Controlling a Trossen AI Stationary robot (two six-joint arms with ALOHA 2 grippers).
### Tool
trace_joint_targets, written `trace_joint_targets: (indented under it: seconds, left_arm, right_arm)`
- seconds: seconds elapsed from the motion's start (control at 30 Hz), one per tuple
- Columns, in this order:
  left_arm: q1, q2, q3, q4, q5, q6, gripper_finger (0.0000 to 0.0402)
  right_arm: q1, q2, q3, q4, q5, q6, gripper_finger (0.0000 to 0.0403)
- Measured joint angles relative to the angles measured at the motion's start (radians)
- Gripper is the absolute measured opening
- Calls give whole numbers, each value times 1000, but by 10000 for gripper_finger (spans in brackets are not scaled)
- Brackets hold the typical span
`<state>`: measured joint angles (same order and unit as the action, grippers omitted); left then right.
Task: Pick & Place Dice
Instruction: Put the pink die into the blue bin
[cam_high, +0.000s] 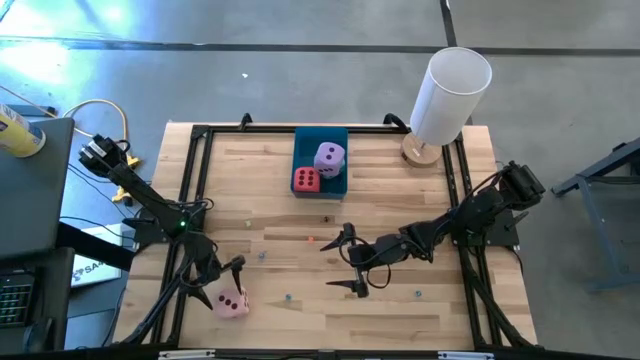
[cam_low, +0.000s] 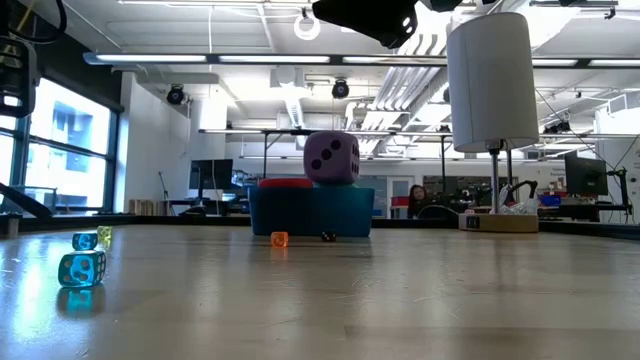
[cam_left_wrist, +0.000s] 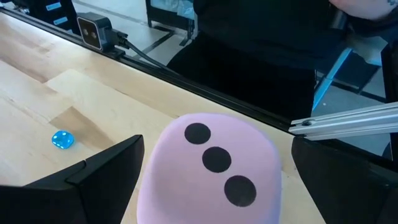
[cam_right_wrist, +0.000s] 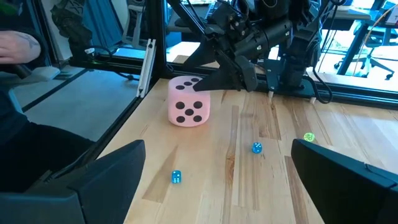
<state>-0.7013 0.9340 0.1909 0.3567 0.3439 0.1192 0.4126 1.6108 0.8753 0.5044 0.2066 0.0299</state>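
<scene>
At lower left of the table (cam_high: 300, 330), the pink die (cam_high: 231, 303) is flanked by the wide-open, empty left end effector (cam_high: 222, 283); the right end effector (cam_high: 350, 260), centre, is likewise spread and empty.

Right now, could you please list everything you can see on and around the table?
Pink die: one, light pink, near-left corner of the table, between the left hand's fingers.
Red die: one, in the blue tray.
Purple die: one, lilac, in the tray beside the red die.
Blue tray: one, far middle of the table.
Small dice: several, blue, yellow and orange, scattered on the table.
White cylinder: one, on a wooden base, far-right corner.
Left hand: open, around the pink die.
Right hand: open, empty, over the table's middle.
</scene>
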Motion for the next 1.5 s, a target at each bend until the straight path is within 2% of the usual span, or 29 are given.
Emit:
trace_joint_targets:
  seconds: [0.63, 0.93, 1.23, 1.5]
  left_arm:
    - [0, 1, 0, 19, 0, 5, 398]
    - [0, 75, 0, 83, 3, -4, 398]
    - [0, 98, 0, 97, 86, 19, 398]
    - [0, 98, 0, 97, 15, 0, 398]
  right_arm:
    - [0, 0, 0, 0, 0, 0, 396]
    - [0, 0, 0, 0, 0, 0, 396]
    - [0, 0, 0, 0, 0, 0, 396]
    - [0, 0, 0, 0, 0, 0, 396]
